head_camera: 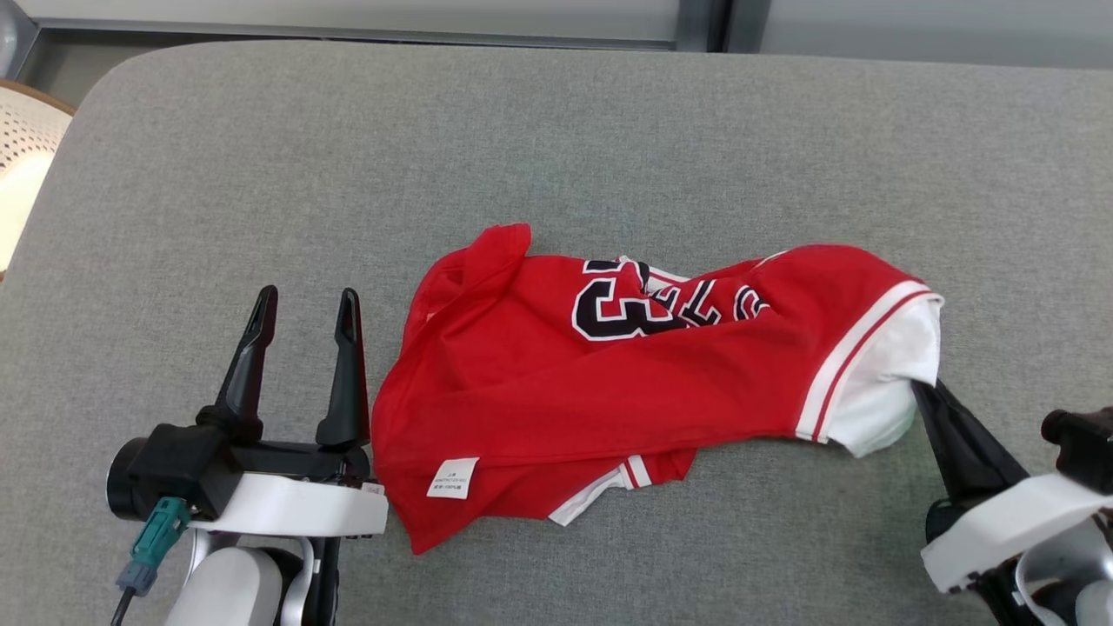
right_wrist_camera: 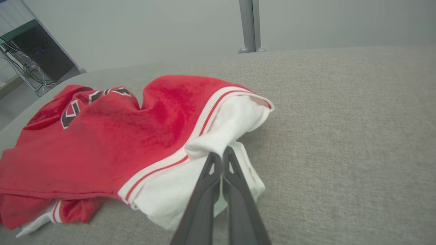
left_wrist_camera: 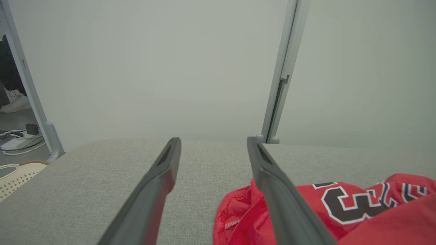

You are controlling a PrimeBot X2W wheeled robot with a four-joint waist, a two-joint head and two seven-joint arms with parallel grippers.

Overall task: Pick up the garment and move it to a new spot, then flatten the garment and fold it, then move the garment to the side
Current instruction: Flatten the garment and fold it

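The garment (head_camera: 609, 374) is a red jersey with black numerals, white trim and a white sleeve, lying crumpled on the grey padded table (head_camera: 556, 130). My right gripper (head_camera: 920, 387) is at its right end, its fingers pressed together on the white sleeve fabric (right_wrist_camera: 218, 136), which drapes over the fingertips. My left gripper (head_camera: 304, 304) stands open just left of the jersey's left edge, a little apart from the cloth, with nothing between its fingers. In the left wrist view the left gripper (left_wrist_camera: 213, 139) points across the table, with the garment (left_wrist_camera: 340, 211) beside its right finger.
A white perforated basket (head_camera: 22, 148) stands beyond the table's left edge. A grey partition with a post (left_wrist_camera: 282, 78) runs behind the table's far edge. Bare grey table lies beyond and to the right of the jersey (right_wrist_camera: 357, 119).
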